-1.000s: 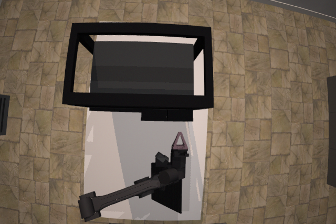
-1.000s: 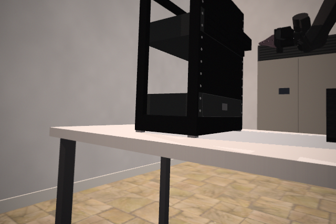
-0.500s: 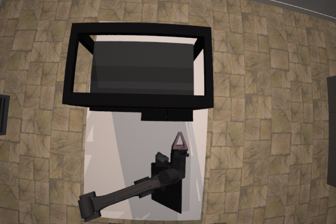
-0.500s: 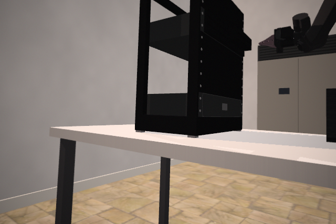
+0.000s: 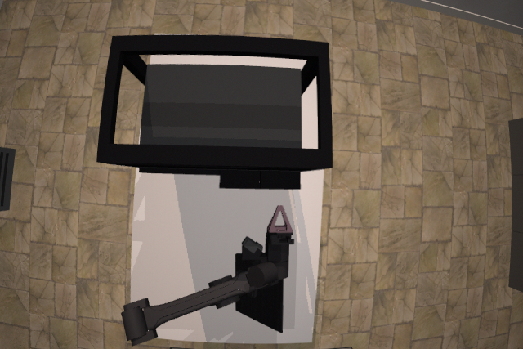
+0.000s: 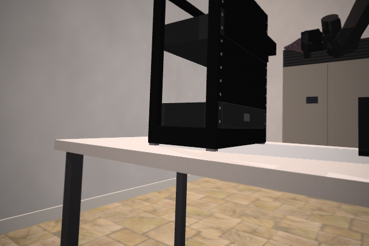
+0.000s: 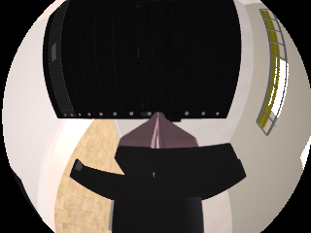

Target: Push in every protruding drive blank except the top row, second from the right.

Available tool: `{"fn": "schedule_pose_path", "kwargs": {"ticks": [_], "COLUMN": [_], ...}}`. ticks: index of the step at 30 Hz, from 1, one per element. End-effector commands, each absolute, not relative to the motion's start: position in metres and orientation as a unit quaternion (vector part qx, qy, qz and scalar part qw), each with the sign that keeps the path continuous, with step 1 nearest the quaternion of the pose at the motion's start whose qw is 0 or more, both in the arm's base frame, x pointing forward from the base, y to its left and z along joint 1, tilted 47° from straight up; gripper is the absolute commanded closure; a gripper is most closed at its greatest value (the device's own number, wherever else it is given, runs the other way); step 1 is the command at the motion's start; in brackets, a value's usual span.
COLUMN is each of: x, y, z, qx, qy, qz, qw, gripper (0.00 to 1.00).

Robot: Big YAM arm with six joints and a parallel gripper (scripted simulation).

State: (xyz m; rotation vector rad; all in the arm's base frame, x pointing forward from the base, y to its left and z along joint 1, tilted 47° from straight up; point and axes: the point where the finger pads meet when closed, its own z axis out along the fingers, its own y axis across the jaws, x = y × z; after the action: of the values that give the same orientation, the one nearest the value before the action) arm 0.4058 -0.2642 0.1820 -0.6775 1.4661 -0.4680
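At 6 o'clock on the table (image 5: 160,218) in the top view sits the arm's base (image 5: 270,315), and from it the arm reaches toward 12, ending in the gripper (image 5: 279,215), its fingers pressed together into a narrow wedge with nothing between them; the tip hangs in open air, apart from the rack and aimed at its front. Farther toward 12 stands the rack (image 5: 211,157), its feet flat on the table and its frame upright in the exterior view. From above, two blanks (image 5: 259,179) stick out side by side from the front, right of centre; which rows they belong to cannot be told, since the wrist view shows the face as plain black. My judgement is that the pushing has not begun: at least these two are proud, one may be the one to leave alone, and every wanted push is left to do. No brand, label or writing can be read anywhere
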Motion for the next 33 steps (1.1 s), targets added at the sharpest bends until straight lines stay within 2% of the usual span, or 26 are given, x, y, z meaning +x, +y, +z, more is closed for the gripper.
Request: {"fn": "schedule_pose_path", "kwargs": {"ticks": [1, 10, 12, 27, 33], "x": [0.428, 0.423, 0.408, 0.383, 0.382], "y": [-0.279, -0.27, -0.25, -0.196, -0.192], "z": [0.208, 0.225, 0.208, 0.268, 0.268], "qx": [-0.313, -0.313, -0.302, -0.303, -0.299], "qy": [0.628, 0.627, 0.644, 0.644, 0.651], "qz": [-0.225, -0.226, -0.206, -0.207, -0.2], "qw": [0.676, 0.677, 0.671, 0.671, 0.668], "gripper": [1.0, 1.0, 1.0, 1.0, 1.0]}}
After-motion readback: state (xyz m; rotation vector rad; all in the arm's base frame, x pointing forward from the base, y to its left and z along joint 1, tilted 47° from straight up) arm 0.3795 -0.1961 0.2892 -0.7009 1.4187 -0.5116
